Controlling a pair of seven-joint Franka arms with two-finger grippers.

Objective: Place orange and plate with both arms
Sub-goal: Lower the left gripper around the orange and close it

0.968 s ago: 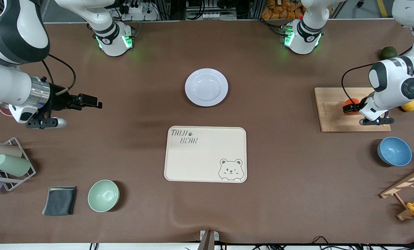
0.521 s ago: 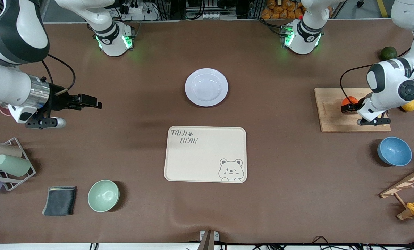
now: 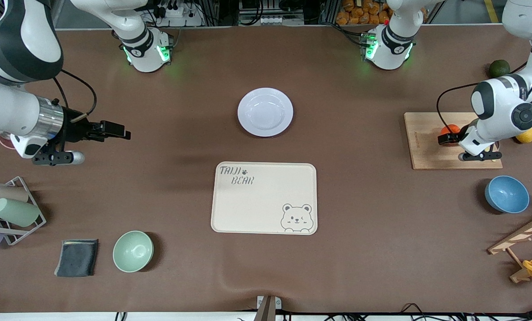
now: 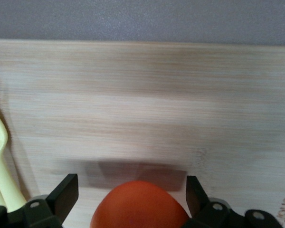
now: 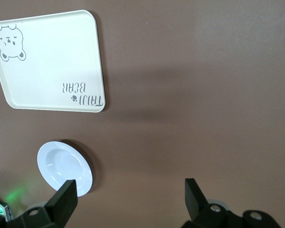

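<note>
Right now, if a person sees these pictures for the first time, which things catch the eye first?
Probably the orange on the wooden board at the left arm's end of the table, sitting between the open fingers of the left pincer. Next, the pale plate and the bear-print tray mid-table, the tray nearer the front camera. The right pincer waits open over bare table at its own end.

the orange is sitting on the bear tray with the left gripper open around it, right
Not quite. The orange sits on the wooden cutting board, not on the bear tray, which holds nothing. The front view shows this. The left gripper is indeed open around it, a finger on each side, as the left wrist view shows.
</note>
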